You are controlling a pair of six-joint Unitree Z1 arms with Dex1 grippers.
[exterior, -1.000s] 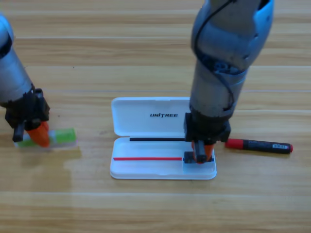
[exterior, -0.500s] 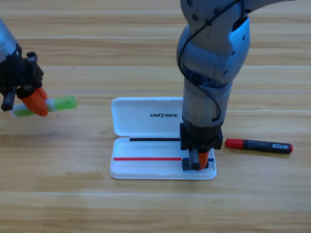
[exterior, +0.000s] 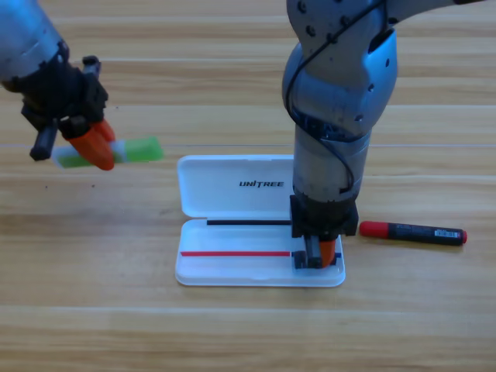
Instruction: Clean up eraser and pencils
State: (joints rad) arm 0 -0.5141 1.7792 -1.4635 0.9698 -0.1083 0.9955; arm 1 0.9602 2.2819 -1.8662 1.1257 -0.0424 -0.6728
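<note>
Over the white case (exterior: 232,184), my right gripper (exterior: 317,256) pointing down at its right end, jaw gap hidden — my left gripper (exterior: 91,145) clamped on the light green pencil (exterior: 138,150).

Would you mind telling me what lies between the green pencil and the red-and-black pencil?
In the high view, the open white case and the right gripper lie between the green pencil and the red-and-black pencil.
</note>
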